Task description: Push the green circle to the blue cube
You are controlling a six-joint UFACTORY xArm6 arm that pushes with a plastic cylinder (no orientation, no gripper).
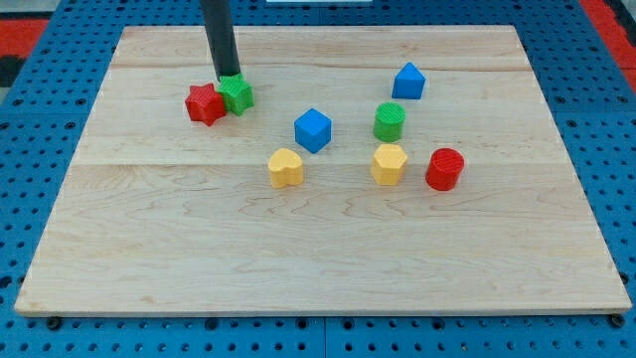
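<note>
The green circle [390, 121] is a short green cylinder right of the board's centre. The blue cube [312, 129] lies a little to its left, with a gap between them. My tip [228, 77] is far to the view's left, at the upper left of the board. It stands just behind a green star [238, 94] and next to a red star [205, 103], which touch each other.
A blue triangular block [408, 82] lies above the green circle. A yellow hexagon [389, 164] sits just below the green circle and a red cylinder [444, 169] to its right. A yellow heart-like block [285, 168] lies below the blue cube. The wooden board [318, 249] rests on a blue pegboard.
</note>
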